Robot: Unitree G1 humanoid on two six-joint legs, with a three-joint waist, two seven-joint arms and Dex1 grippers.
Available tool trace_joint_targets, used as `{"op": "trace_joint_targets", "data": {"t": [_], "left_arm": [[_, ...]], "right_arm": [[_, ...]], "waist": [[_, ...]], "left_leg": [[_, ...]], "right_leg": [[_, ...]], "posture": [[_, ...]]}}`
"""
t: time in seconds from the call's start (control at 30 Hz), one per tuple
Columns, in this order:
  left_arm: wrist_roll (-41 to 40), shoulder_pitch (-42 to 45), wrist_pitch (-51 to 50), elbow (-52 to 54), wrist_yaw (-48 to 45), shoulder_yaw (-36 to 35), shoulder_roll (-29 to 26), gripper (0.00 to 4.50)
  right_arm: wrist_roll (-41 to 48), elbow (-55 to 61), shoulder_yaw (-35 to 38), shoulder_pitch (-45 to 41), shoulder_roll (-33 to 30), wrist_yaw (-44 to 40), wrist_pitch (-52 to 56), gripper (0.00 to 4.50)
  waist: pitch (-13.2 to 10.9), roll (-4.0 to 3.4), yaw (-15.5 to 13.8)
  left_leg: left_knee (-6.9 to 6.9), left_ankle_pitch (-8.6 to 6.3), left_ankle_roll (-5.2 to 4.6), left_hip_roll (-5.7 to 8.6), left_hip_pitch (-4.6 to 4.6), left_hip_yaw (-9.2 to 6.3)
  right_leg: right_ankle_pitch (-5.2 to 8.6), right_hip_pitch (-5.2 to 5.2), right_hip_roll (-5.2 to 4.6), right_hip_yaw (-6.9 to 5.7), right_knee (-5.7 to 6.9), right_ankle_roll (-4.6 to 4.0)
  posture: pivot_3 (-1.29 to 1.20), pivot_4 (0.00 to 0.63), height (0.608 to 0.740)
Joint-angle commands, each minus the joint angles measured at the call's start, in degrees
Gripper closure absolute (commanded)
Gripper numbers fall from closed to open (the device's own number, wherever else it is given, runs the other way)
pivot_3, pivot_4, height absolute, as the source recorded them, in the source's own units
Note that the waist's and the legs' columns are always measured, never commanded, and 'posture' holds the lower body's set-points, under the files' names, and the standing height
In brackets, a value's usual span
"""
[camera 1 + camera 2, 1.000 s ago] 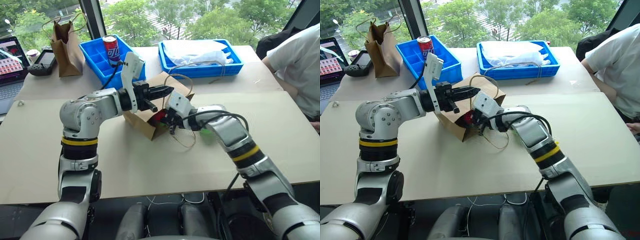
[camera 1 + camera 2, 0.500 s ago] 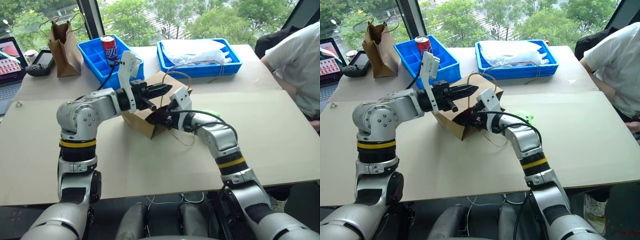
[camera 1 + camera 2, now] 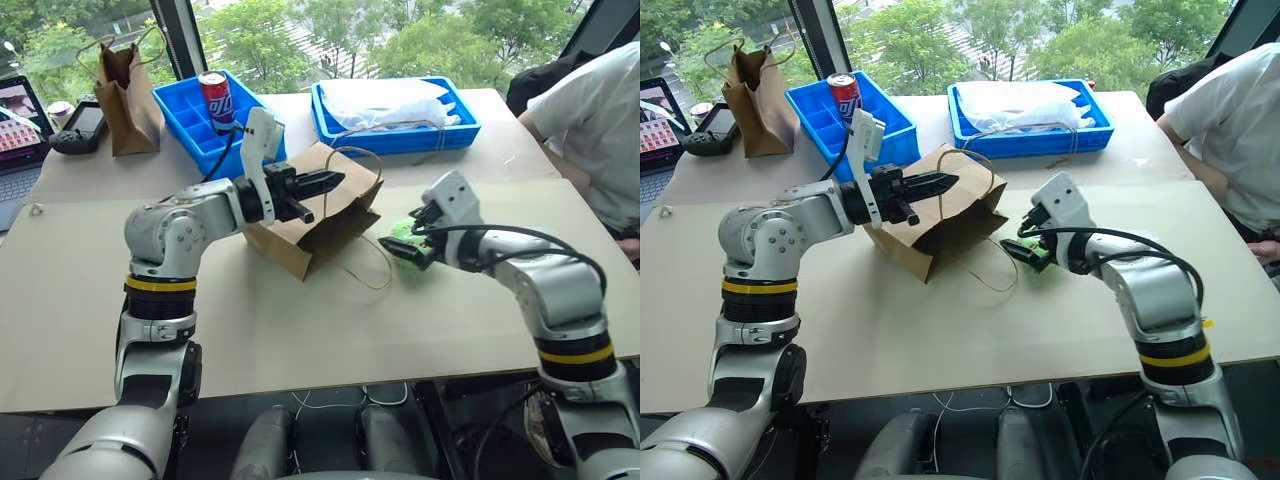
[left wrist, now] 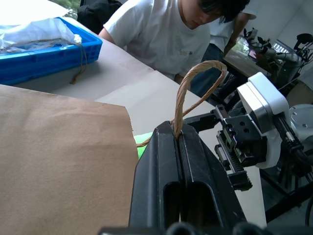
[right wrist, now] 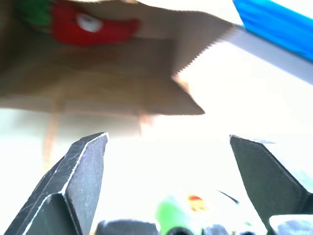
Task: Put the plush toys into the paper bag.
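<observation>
The paper bag (image 3: 325, 215) is plain light brown with tan twine handles. Inside it, the red toy (image 5: 93, 27) has a green tip. The green toy (image 3: 1038, 244) is bright. The fingers (image 4: 166, 161) are black. The desk (image 3: 300, 320) is beige.

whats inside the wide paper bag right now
The red plush toy lies inside the paper bag, its green tip toward the near side. The bag's walls cover the rest of the inside.

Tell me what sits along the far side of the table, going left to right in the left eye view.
Open laptop → dark brown paper bag → red soda can in a blue compartment tray → shallow blue tray holding white plastic wrap → person in a white shirt.
</observation>
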State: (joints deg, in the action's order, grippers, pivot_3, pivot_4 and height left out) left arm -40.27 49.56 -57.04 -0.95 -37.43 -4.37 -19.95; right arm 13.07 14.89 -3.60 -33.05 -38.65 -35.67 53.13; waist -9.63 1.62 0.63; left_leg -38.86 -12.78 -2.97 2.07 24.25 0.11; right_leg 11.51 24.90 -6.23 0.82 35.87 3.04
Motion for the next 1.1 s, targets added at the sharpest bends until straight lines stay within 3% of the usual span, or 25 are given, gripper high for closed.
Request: {"op": "trace_joint_targets", "data": {"t": [0.03,0.07,0.17,0.37,0.53,0.63,0.77,1.1], "left_arm": [[0.6,1.7,2.2,0.1,-1.2,0.2,-0.4,4.5],[0.6,1.8,2.3,0.0,-1.3,0.3,-0.4,4.5],[0.9,1.9,2.7,-0.2,-1.4,0.6,-0.3,4.5],[0.6,2.4,2.6,-0.2,-1.8,0.7,-0.6,4.5],[0.4,2.8,3.0,-0.8,-1.6,-0.1,-0.4,4.5],[0.4,2.8,2.9,-1.0,-1.4,-0.1,0.1,4.5],[0.4,2.8,2.8,-1.6,-0.8,-0.2,1.1,4.5],[-1.4,1.8,-0.2,1.8,1.4,-0.3,2.2,4.5]], "right_arm": [[-2.2,-4.1,-0.6,0.6,-0.3,1.3,-1.5,0.09],[-2.7,-5.8,-1.2,1.1,0.2,1.6,-2.4,0.09],[-2.5,-11.3,-0.8,2.3,3.7,2.9,-4.2,0.77],[-2.6,-10.9,1.3,3.5,4.3,3.0,-7.6,2.83],[0.5,-1.8,3.2,2.7,-0.5,-2.0,-6.7,4.39],[4.1,3.5,2.7,1.3,-1.9,-5.3,-3.1,4.46],[6.1,5.8,0.1,-0.5,0.7,-4.6,1.1,4.46],[1.8,-5.3,-8.2,-7.8,13.7,-0.3,-7.0,4.46]], "waist": [[0.0,0.0,0.0],[0.0,0.0,0.0],[0.0,0.01,0.0],[0.0,0.01,0.0],[0.0,0.01,0.0],[0.0,0.0,0.0],[0.0,0.01,0.1],[0.0,0.0,0.0]], "left_leg": [[0.0,0.0,0.0,0.0,0.0,0.01],[0.0,0.0,0.0,-0.01,0.0,0.02],[0.0,0.01,-0.01,-0.01,-0.02,0.03],[-0.04,0.01,-0.03,0.0,-0.03,0.05],[-0.05,0.01,-0.04,0.01,-0.01,0.05],[-0.04,0.0,-0.06,-0.01,-0.01,0.04],[-0.04,0.0,-0.06,-0.06,-0.03,0.02],[-0.06,0.01,-0.05,0.0,-0.01,0.02]], "right_leg": [[0.0,0.0,0.0,0.01,-0.01,0.0],[0.0,0.0,0.0,0.01,-0.01,0.0],[0.0,-0.04,0.0,0.02,-0.02,0.0],[0.0,-0.08,-0.01,0.06,-0.03,0.0],[0.0,-0.07,-0.01,0.06,-0.03,0.0],[0.0,-0.07,0.0,0.03,-0.05,0.0],[0.0,-0.07,0.04,0.01,-0.04,0.0],[0.0,-0.01,-0.01,0.04,0.01,-0.01]], "posture": [[0.0,0.15,0.74],[0.0,0.15,0.74],[0.0,0.15,0.74],[0.0,0.15,0.74],[0.0,0.15,0.74],[0.0,0.15,0.74],[0.0,0.15,0.74],[0.0,0.15,0.74]]}}
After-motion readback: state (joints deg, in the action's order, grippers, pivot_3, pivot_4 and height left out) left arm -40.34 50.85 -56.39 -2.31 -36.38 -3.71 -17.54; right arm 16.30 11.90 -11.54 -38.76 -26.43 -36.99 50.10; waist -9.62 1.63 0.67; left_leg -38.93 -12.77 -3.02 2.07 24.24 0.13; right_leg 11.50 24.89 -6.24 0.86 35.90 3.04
